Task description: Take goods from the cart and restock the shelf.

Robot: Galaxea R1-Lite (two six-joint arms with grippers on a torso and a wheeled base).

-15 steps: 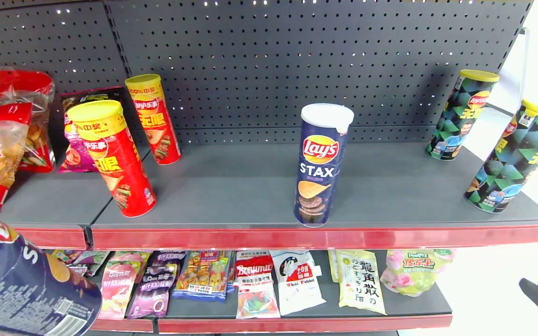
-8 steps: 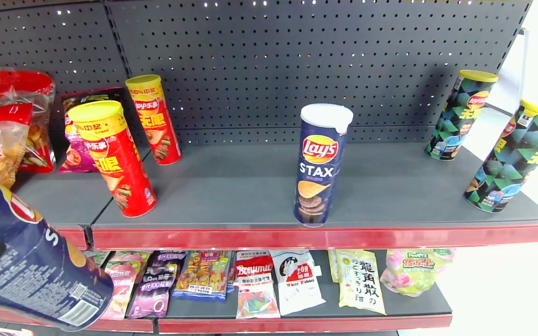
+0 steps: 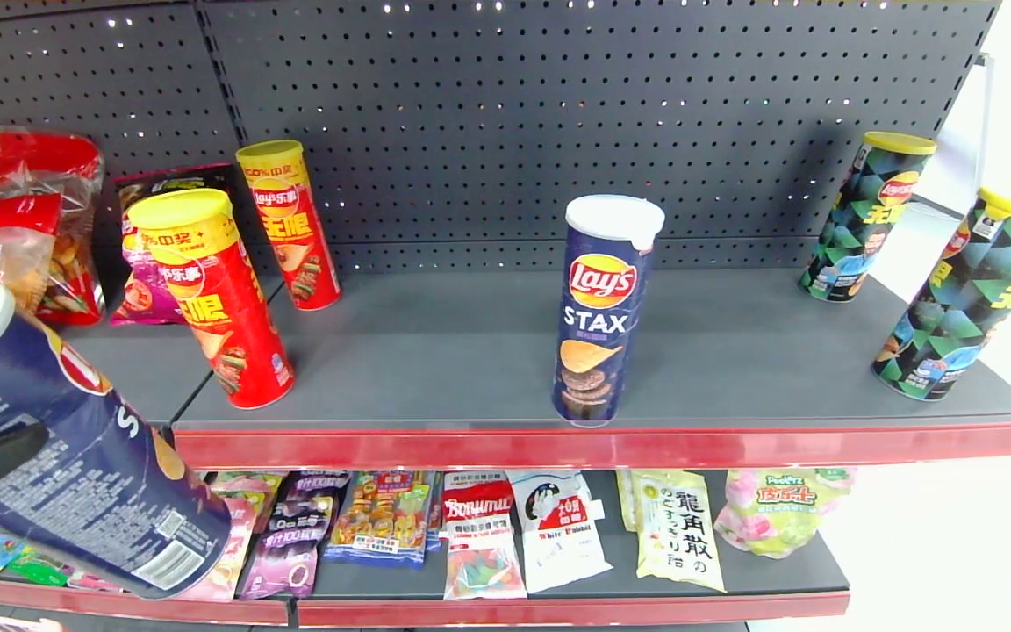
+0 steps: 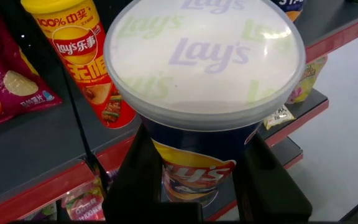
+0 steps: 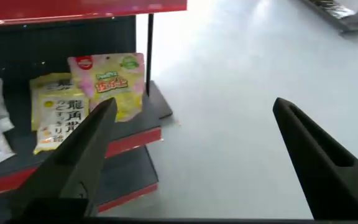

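- First, at 8 o'clock in the head view, the left gripper [image 4: 205, 186] has its two black fingers closed around the body of the held blue can [image 3: 75, 465], one finger on each side, under the white lid
- This can is tilted, with the lid toward 11 o'clock and the barcode end toward 5 o'clock; it is in the air before the shelves and touches no shelf
- The right gripper [image 5: 194, 107] has its fingers spread wide with nothing between them; pale floor is behind them
- On the lower shelf [image 3: 558, 606], at 6 o'clock, flat candy packets [image 3: 479, 527] lie in a row
- On the upper shelf [image 3: 435, 351], near the red front edge, the standing blue can [image 3: 602, 307] is upright in the middle, the front red can [image 3: 211, 298] at its 9 o'clock, the front patterned can [image 3: 966, 290] at its 3 o'clock
- Deeper are the back red can [image 3: 288, 224] and the back patterned can [image 3: 870, 215]
- At 9 o'clock, snack bags [image 3: 5, 228] lean together
- Behind everything stands the dark pegboard wall [image 3: 505, 114]
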